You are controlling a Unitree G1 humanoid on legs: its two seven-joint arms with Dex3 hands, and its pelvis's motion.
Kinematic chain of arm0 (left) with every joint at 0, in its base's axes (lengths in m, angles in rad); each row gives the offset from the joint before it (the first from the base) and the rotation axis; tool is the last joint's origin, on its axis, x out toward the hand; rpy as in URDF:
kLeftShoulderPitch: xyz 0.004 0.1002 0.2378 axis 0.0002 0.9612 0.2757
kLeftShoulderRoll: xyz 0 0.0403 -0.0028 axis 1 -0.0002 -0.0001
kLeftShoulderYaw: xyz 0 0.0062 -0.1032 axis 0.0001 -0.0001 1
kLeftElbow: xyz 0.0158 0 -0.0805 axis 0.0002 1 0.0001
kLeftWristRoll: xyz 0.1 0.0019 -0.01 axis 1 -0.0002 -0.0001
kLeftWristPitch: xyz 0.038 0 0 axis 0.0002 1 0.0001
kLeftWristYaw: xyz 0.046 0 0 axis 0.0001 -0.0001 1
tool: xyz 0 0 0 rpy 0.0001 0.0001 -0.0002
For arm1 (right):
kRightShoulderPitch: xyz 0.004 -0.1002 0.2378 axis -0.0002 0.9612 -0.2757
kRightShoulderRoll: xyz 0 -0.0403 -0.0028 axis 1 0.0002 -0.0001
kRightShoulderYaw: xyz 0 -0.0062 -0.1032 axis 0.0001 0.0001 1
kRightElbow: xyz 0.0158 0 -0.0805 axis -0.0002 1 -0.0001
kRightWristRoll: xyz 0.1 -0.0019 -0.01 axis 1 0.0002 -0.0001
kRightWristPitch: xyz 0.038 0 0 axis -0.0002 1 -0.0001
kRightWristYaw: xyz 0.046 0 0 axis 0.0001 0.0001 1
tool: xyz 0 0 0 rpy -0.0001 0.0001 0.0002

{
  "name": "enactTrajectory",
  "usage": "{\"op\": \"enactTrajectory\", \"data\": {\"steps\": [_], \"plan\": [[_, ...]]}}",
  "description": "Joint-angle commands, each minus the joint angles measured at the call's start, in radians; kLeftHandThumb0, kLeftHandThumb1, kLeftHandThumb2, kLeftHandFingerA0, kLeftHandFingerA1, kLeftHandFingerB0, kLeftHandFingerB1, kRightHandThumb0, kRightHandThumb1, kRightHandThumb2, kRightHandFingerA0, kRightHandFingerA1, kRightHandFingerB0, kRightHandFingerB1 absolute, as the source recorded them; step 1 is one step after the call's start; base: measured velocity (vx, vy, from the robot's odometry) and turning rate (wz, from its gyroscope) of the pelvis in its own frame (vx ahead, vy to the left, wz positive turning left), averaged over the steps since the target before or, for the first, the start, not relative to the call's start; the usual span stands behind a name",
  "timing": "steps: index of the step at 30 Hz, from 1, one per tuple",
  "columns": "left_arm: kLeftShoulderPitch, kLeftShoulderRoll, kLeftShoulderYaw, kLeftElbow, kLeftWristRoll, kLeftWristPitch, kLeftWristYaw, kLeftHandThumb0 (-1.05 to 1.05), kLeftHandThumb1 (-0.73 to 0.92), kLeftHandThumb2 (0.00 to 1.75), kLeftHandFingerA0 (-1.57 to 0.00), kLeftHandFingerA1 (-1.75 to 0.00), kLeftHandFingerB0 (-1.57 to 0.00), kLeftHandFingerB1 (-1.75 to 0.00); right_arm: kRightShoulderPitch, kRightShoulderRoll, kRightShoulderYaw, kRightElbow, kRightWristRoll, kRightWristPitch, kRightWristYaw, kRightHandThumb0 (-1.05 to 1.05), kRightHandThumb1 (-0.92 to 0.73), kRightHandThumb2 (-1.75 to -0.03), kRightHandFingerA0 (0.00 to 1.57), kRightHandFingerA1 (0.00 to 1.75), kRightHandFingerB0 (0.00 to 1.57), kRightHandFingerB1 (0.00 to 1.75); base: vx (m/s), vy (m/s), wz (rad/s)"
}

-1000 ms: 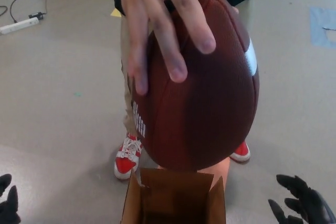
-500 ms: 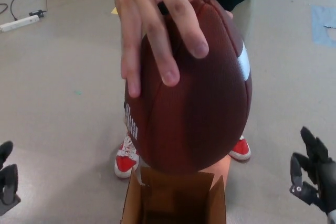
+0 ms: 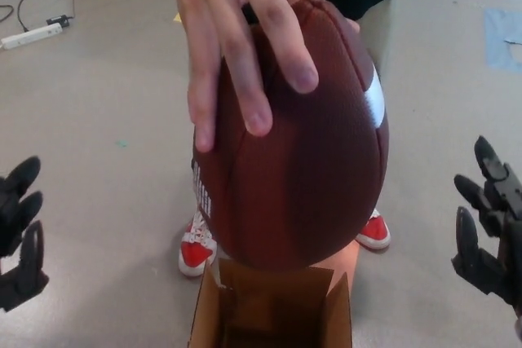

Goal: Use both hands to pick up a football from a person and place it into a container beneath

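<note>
A person's hand (image 3: pixel 241 34) grips a dark brown football (image 3: pixel 298 152) from above, holding it upright in the middle of the head view. Directly below it stands an open cardboard box (image 3: pixel 273 307) at the bottom edge. My left hand (image 3: pixel 18 234) is at the far left, open with its fingers spread, well apart from the ball. My right hand (image 3: pixel 489 226) is at the far right, also open with fingers apart, a wide gap from the ball. Neither hand touches anything.
The person stands behind the box in red and white shoes (image 3: pixel 196 252). A white power strip (image 3: pixel 31 37) with cables lies on the floor at the far left. Blue tape (image 3: pixel 502 38) marks the floor at the right.
Both my hands have risen from the bottom corners to about the level of the ball's lower half. The football has shifted slightly left and down in the person's grip.
</note>
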Motion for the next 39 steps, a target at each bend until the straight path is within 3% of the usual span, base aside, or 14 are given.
{"op": "enactTrajectory", "data": {"steps": [1, 8, 10, 11, 12, 14, 16, 17, 20, 21, 29, 30, 38, 39], "plan": [[0.108, -0.042, -0.046, -0.616, -0.129, 0.163, 0.063, -0.91, 0.75, 1.11, -0.11, -0.32, -0.01, -0.24, 0.124, 0.04, 0.067, -0.585, 0.096, 0.046, 0.028, -0.85, -0.92, -0.78, 0.11, 0.3, 0.0, 0.0, 0.0, 0.0, 0.0], [0.081, -0.07, -0.115, -0.714, -0.113, 0.255, 0.071, -0.91, 0.74, 1.09, -0.09, -0.29, -0.08, -0.21, 0.104, 0.071, 0.145, -0.66, 0.066, 0.142, 0.044, -0.83, -0.92, -0.79, 0.13, 0.28, 0.0, 0.0, 0.0, 0.0, 0.0], [0.058, -0.085, -0.146, -0.727, -0.097, 0.252, 0.068, -0.82, 0.68, 1.07, -0.03, -0.37, 0.0, -0.28, 0.08, 0.083, 0.171, -0.666, 0.066, 0.151, 0.051, -0.87, -0.78, -1.13, 0.09, 0.32, 0.0, 0.16, 0.0, 0.0, 0.0], [0.048, -0.094, -0.158, -0.735, -0.09, 0.26, 0.073, -0.83, 0.68, 1.07, -0.04, -0.38, 0.0, -0.29, 0.071, 0.089, 0.182, -0.669, 0.072, 0.158, 0.053, -0.85, -0.92, -0.72, 0.15, 0.27, 0.0, 0.02, 0.0, 0.0, 0.0], [0.039, -0.103, -0.174, -0.743, -0.084, 0.272, 0.075, -0.82, 0.68, 1.06, -0.04, -0.36, 0.0, -0.29, 0.061, 0.1, 0.196, -0.671, 0.064, 0.168, 0.051, -0.9, -0.79, -1.12, 0.14, 0.34, 0.0, 0.18, 0.0, 0.0, 0.0], [0.018, -0.122, -0.207, -0.75, -0.069, 0.28, 0.075, -0.8, 0.66, 1.05, -0.04, -0.38, -0.03, -0.29, 0.045, 0.117, 0.225, -0.672, 0.044, 0.188, 0.05, -0.89, -0.78, -1.12, 0.13, 0.33, 0.0, 0.21, 0.0, 0.0, 0.0], [0.012, -0.133, -0.224, -0.76, -0.059, 0.294, 0.077, -0.8, 0.66, 1.05, -0.04, -0.37, -0.04, -0.29, 0.044, 0.121, 0.24, -0.678, 0.036, 0.209, 0.055, -0.84, -0.92, -0.73, 0.15, 0.26, 0.0, 0.1, 0.0, 0.0, 0.0], [-0.003, -0.148, -0.25, -0.771, -0.038, 0.313, 0.087, -0.79, 0.66, 1.05, -0.04, -0.39, -0.03, -0.29, 0.03, 0.129, 0.261, -0.663, 0.005, 0.204, 0.055, -0.9, -0.8, -1.14, 0.17, 0.32, 0.0, 0.19, 0.0, 0.0, 0.0], [-0.035, -0.173, -0.307, -0.788, 0.017, 0.361, 0.102, -0.89, 0.73, 1.07, -0.11, -0.35, -0.01, -0.25, 0.005, 0.162, 0.31, -0.643, -0.052, 0.229, 0.04, -0.91, -0.8, -1.14, 0.16, 0.32, 0.0, 0.17, 0.0, 0.0, 0.0], [-0.043, -0.178, -0.321, -0.794, 0.024, 0.381, 0.106, -0.89, 0.73, 1.07, -0.12, -0.36, 0.0, -0.24, 0.0, 0.171, 0.318, -0.638, -0.064, 0.234, 0.033, -0.82, -0.92, -0.74, 0.1, 0.28, 0.0, 0.08, 0.0, 0.0, 0.0], [-0.11, -0.228, -0.409, -0.763, 0.036, 0.426, 0.114, -0.83, 0.7, 1.04, -0.07, -0.38, -0.06, -0.28, -0.021, 0.241, 0.368, -0.607, -0.061, 0.296, 0.009, -0.85, -0.92, -0.7, 0.11, 0.28, 0.0, 0.12, 0.0, 0.0, 0.0], [-0.116, -0.232, -0.425, -0.749, 0.044, 0.413, 0.11, -0.89, 0.75, 1.06, -0.1, -0.22, -0.1, -0.22, -0.02, 0.251, 0.376, -0.603, -0.051, 0.304, 0.011, -0.95, -0.79, -1.12, 0.11, 0.23, 0.0, 0.14, 0.0, 0.0, 0.0], [-0.136, -0.259, -0.496, -0.685, 0.12, 0.345, 0.166, -0.75, 0.68, 1.07, 0.0, -0.22, -0.05, -0.26, -0.028, 0.248, 0.389, -0.578, -0.111, 0.273, -0.033, -0.91, -0.85, -1.17, 0.0, 0.1, 0.0, 0.1, 0.0, 0.0, 0.0], [-0.134, -0.269, -0.507, -0.676, 0.131, 0.329, 0.178, -0.79, 0.89, 0.67, -0.02, -0.22, -0.08, -0.24, -0.03, 0.248, 0.39, -0.571, -0.12, 0.265, -0.041, -0.79, -0.92, -0.75, 0.0, 0.21, 0.0, 0.1, 0.0, 0.0, 0.0]]}}
